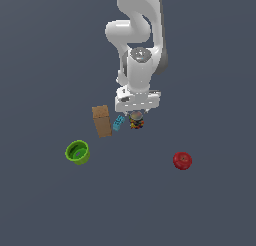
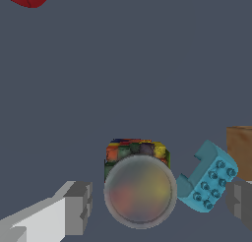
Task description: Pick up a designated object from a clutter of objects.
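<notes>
Just the floor, honestly

The only thing besides the task stuff was the floor (image 1: 215,205). It was a flat, matte surface in a dark slate blue-grey, and in the exterior view it ran out to every edge of the frame in the same even shade. The wrist view showed the same thing, with that plain grey-blue floor (image 2: 147,64) filling most of the picture, smooth and uniform all over.
</notes>
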You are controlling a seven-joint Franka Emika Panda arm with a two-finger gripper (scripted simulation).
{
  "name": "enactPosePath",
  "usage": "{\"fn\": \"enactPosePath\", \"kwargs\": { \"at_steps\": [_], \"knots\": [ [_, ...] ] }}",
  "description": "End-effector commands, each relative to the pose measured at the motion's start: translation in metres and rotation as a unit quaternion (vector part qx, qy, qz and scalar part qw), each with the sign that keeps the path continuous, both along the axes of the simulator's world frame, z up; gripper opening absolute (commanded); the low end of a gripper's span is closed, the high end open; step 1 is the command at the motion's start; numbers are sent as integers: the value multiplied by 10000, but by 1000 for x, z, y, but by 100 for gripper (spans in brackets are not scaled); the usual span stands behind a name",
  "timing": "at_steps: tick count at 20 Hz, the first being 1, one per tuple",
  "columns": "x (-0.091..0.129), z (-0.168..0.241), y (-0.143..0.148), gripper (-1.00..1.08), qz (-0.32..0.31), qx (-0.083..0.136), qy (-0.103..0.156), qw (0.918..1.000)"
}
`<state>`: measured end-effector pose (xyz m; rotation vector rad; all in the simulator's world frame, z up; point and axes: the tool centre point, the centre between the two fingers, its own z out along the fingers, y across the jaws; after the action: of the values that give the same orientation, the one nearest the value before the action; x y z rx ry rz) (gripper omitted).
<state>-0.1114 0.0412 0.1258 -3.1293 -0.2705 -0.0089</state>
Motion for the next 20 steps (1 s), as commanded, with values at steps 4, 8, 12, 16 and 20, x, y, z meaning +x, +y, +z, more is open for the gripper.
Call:
{"fn": "enactPosePath", "kwargs": {
  "at_steps": [4,8,12,16,20],
  "knots": [
    [-17,-15,3,100,76,-5,22,10000],
    [-21,-18,3,100,90,-6,27,10000],
    [-20,-19,3,100,87,-6,30,10000],
    [-21,-27,3,100,88,-4,30,10000],
    [-21,-42,3,100,90,-2,29,10000]
  ]
}}
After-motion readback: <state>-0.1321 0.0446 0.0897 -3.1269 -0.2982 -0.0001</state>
